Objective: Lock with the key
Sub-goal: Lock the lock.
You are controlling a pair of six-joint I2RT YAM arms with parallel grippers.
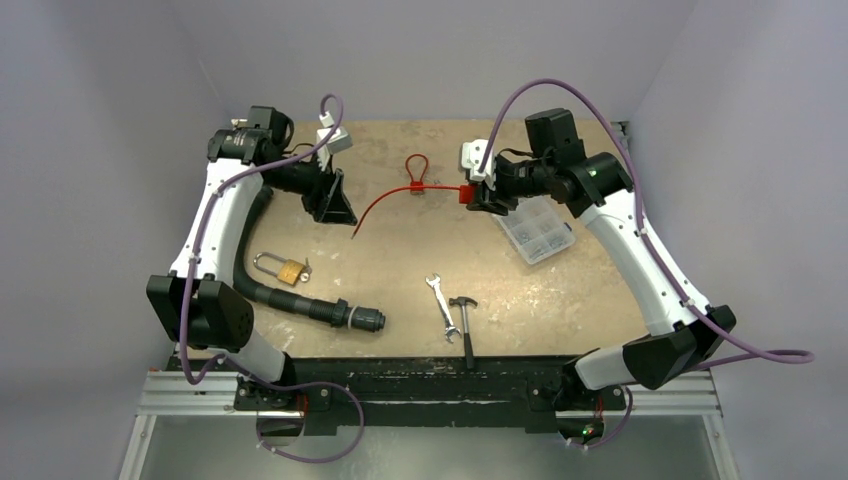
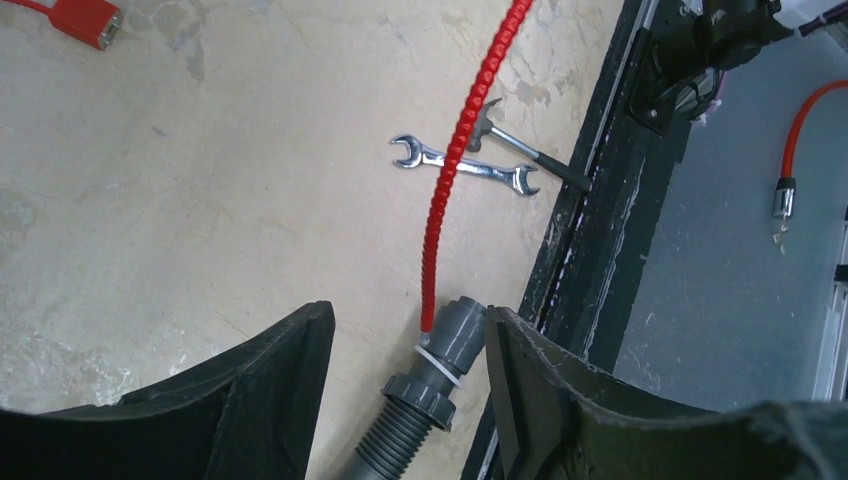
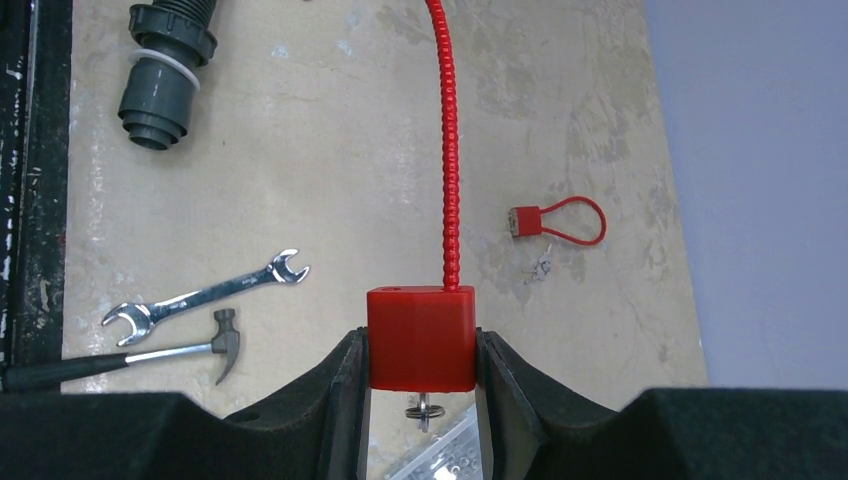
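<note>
A red cable lock's body [image 3: 420, 338] is clamped between the jaws of my right gripper [image 3: 420, 345], which holds it above the table [image 1: 467, 193]. A small metal key with a ring [image 3: 425, 410] hangs from the lock's near face. Its red ribbed cable [image 3: 450, 150] runs out to a free end [image 2: 427, 322]. That end lies in the gap of my left gripper [image 2: 408, 318], whose jaws stand wide apart and do not touch it. In the top view the left gripper [image 1: 335, 205] sits just beside the cable tip [image 1: 356, 232].
A second small red loop lock [image 1: 416, 175] lies at the back centre. A brass padlock [image 1: 285, 268] and a black corrugated hose with a grey fitting [image 1: 360, 320] lie at the left. A wrench [image 1: 440, 303] and hammer [image 1: 465, 315] lie near the front. A clear parts box [image 1: 540, 230] sits under the right arm.
</note>
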